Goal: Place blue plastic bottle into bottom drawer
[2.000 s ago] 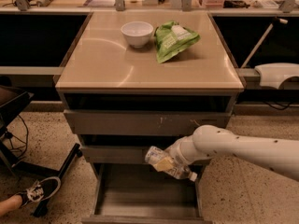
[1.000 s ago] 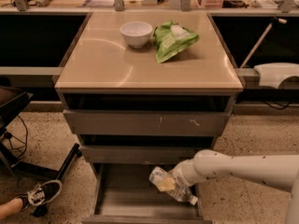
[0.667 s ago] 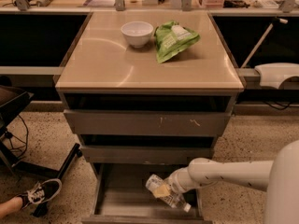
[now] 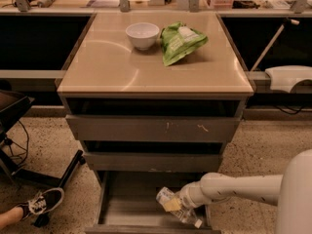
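Blue plastic bottle [image 4: 166,198]: small, clear, ribbed, pale label with a yellowish patch, white cap [image 4: 198,223] at its lower-right end. It lies tilted, base up-left, cap down-right, at lower centre of the frame, inside the open bottom drawer [image 4: 127,204]. Can't tell whether it touches the drawer floor or hangs just over it.

Gripper [image 4: 180,207] sits at the bottle's middle, clamped around it. The fingers themselves are mostly hidden by the bottle and the wrist, so only the grasp reads. White arm [image 4: 243,188] enters from the right edge and runs left and slightly down. A big white rounded body part fills the lower right corner, cut off by the frame.

Bottom drawer is pulled out, grey flat floor, thin left wall visible. Right wall is hidden behind the arm, front edge cut by the bottom of the frame. Above it are the middle drawer [image 4: 153,162] and top drawer [image 4: 146,128], both grey, each slightly open with a dark gap.

On the tan cabinet top [image 4: 112,65], upper centre: white bowl [image 4: 143,35], with the green snack bag [image 4: 181,42] just beside it on the right.

Lower left: dark sneaker [image 4: 43,203] with a white sole, leg cut off at the edge, and a black chair base [image 4: 53,177] partly out of frame. Clutter along the top edge is too small to make out.
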`<state>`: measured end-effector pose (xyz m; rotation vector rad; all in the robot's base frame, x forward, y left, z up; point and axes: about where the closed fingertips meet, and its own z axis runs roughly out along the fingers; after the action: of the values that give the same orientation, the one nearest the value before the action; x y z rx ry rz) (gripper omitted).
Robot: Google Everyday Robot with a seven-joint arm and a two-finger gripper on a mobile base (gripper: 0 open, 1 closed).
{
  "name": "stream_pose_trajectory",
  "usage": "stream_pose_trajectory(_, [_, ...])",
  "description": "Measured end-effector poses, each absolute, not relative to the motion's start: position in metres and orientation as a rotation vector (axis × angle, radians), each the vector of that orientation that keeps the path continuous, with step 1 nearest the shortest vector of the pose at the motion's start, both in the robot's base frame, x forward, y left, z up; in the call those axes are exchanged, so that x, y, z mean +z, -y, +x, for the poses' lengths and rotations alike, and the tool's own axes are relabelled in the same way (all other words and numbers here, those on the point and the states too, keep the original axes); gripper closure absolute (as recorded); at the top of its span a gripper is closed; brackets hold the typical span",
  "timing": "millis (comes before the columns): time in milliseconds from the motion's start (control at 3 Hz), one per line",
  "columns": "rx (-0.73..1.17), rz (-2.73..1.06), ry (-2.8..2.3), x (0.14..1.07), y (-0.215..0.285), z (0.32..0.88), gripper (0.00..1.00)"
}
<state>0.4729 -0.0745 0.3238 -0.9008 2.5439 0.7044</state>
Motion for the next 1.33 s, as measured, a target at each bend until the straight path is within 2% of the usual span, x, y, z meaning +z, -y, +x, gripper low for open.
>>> stream_pose_trajectory(333, [0.729, -0.826, -2.566, 0.292, 0.097, 0.475, 1.0])
stream_pose_trajectory(667, [0.808, -0.806, -2.568, 0.245, 0.09, 0.497, 1.0])
stream_pose_trajectory(1000, [0.774, -0.756, -2.546, 0.243, 0.101, 0.528, 1.0])
stream_pose_trajectory(1333, [0.774, -0.757, -2.546, 0.243, 0.101, 0.528, 1.0])
